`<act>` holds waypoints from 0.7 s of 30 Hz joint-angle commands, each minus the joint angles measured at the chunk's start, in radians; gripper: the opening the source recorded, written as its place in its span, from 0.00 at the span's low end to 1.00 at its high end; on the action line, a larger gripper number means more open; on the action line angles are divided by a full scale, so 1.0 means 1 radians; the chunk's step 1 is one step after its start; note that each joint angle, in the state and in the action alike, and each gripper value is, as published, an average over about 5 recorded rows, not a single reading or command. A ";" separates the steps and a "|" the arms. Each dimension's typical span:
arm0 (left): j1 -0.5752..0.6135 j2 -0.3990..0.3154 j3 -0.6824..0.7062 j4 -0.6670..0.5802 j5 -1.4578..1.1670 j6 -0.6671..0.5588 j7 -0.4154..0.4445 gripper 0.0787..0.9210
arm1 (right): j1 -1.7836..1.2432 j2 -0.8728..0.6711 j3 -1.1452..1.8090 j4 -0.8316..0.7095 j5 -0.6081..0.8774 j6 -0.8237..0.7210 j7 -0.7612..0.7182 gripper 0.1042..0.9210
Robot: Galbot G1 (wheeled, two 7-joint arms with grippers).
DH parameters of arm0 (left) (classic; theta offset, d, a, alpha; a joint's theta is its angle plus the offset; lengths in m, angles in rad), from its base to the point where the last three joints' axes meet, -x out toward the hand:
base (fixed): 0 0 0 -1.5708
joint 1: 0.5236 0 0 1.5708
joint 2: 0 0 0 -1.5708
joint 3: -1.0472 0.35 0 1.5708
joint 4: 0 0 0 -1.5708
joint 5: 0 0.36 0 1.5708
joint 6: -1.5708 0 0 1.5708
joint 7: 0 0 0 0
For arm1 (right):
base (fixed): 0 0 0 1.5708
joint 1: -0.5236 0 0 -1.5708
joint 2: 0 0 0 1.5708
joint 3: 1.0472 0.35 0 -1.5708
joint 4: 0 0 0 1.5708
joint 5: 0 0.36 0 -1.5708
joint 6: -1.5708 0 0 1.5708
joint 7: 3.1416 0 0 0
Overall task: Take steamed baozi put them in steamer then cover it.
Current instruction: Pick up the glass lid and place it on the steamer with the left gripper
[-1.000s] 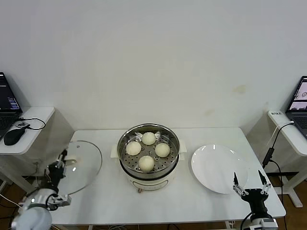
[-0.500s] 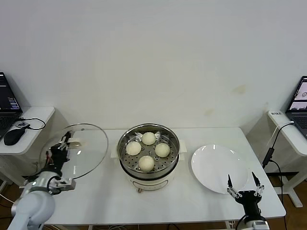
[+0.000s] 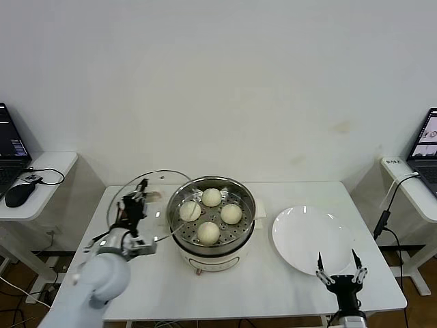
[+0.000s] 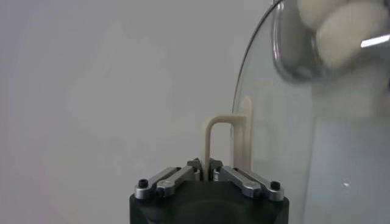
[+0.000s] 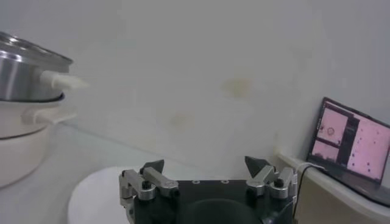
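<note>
Covering step. The left pincer [image 3: 134, 205] is clamped on the bar handle [image 4: 226, 143] of the glass lid [image 3: 151, 198], which hangs tilted just left of the steamer [image 3: 212, 222] on the desk [image 3: 273, 280]. Done well, the lid is levelled, centred over the steel rim and lowered evenly before release. The right pincer [image 3: 339, 270], spread wide and empty, waits low beside the plate [image 3: 311, 239]. Count: four buns [image 3: 208, 232] in the steamer's tray, one lid, one steamer, one plate.
</note>
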State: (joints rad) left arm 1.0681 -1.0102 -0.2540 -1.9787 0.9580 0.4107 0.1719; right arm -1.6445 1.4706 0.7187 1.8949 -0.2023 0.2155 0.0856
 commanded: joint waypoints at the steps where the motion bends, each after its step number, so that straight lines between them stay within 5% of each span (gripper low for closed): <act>1: -0.197 -0.270 0.248 0.076 0.277 0.131 0.113 0.08 | 0.015 0.045 -0.030 -0.052 -0.114 0.022 0.017 0.88; 6: -0.213 -0.340 0.279 0.112 0.368 0.126 0.142 0.08 | 0.025 0.042 -0.042 -0.070 -0.116 0.021 0.018 0.88; 21: -0.184 -0.379 0.290 0.161 0.459 0.100 0.168 0.08 | 0.017 0.044 -0.059 -0.066 -0.120 0.022 0.016 0.88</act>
State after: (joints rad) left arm 0.9028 -1.3247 -0.0071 -1.8515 1.3223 0.5009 0.3145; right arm -1.6266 1.5063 0.6684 1.8369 -0.3051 0.2335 0.0992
